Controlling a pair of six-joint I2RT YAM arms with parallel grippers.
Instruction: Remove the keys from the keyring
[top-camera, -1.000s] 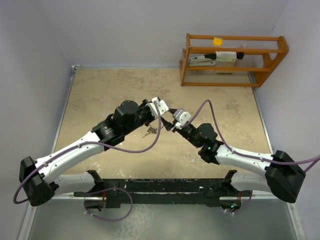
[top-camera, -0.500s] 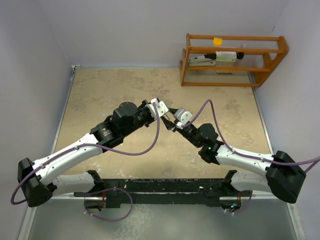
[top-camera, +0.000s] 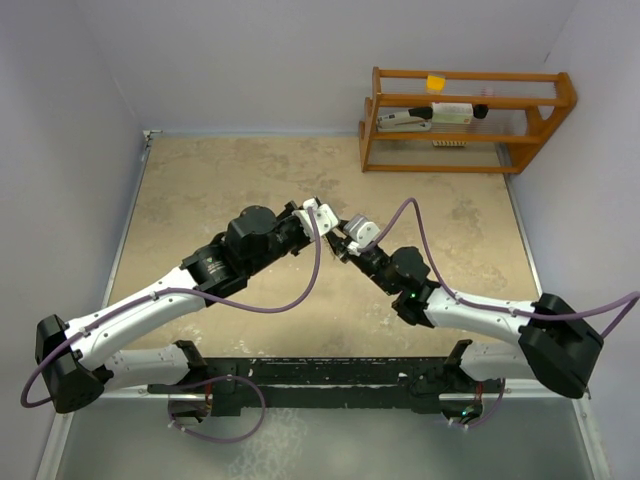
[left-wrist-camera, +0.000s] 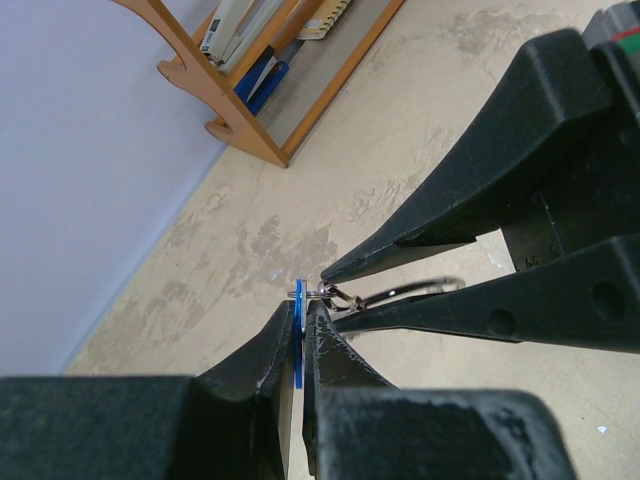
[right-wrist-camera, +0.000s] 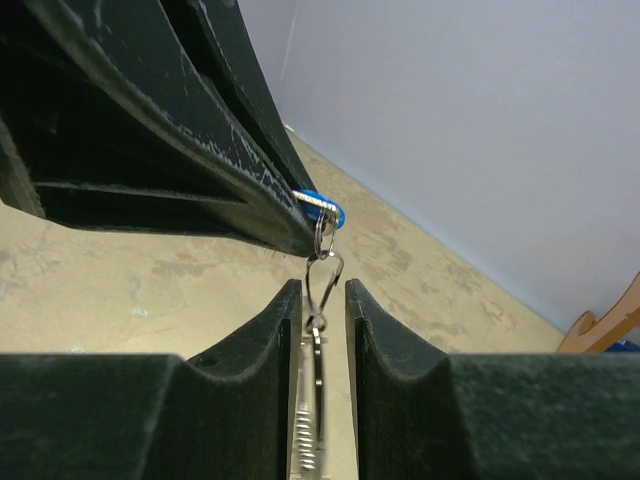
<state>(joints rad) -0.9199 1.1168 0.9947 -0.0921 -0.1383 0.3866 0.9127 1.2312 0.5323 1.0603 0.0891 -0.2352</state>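
**A:** Start at the near edge. What has changed?

**B:** The right arm (top-camera: 480, 312), reaching in from the near right corner, has swung a little toward the middle of the counter (top-camera: 200, 190) since a second ago. The left arm (top-camera: 150, 300), from the near left corner, has barely shifted.

**A:** And the pincers?

**B:** They meet tip to tip over the middle of the counter, the right one edged closer than before. The left gripper (left-wrist-camera: 300, 325) has its fingers pressed together on the blue-headed key (left-wrist-camera: 298, 350), which shows edge-on as a thin blue strip between them. The right gripper (right-wrist-camera: 318, 300) is still partly open around the keyring (left-wrist-camera: 405, 291), its silver wire running between the two black fingers.

**A:** So where is the ring?

**B:** Just beside the blue head, touching it, right where the two sets of tips meet. A second ago the top view showed small keys dangling below the left gripper. They no longer show there.

**A:** Anything farther back?

**B:** The wooden rack (top-camera: 500, 77) in the far right corner, unmoved.
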